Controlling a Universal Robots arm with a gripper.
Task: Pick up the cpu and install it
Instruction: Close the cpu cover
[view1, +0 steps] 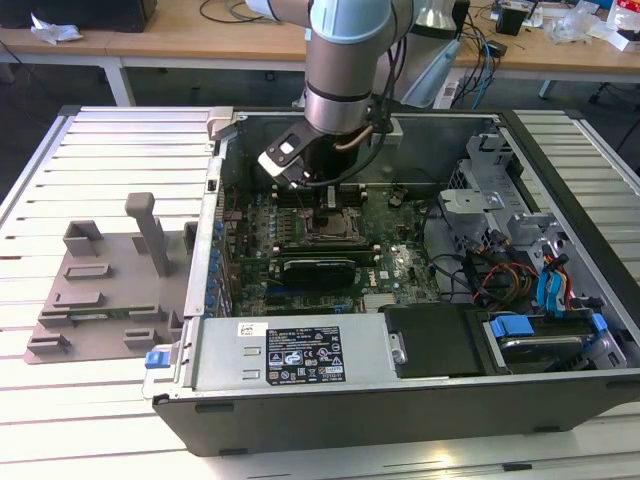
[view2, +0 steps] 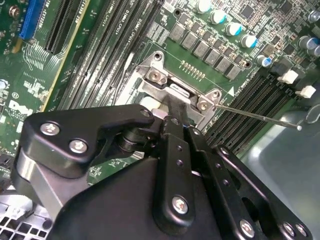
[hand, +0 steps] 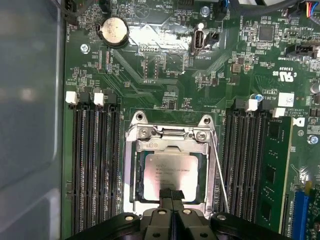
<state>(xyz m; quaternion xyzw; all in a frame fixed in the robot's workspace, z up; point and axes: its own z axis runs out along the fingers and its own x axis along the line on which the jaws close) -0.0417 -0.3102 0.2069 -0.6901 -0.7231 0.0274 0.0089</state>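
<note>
Item: cpu. I see it lying flat inside the metal socket frame on the motherboard, silver top up.
Item: gripper. Its fingers are pressed together with nothing between them, tips over the cpu's near edge; I cannot tell whether they touch it.
Item: lever wire. It runs alongside the frame.

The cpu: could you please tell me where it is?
In the first wrist view, the cpu lies inside the socket frame, between the two banks of memory slots, with the gripper at its edge.
</note>
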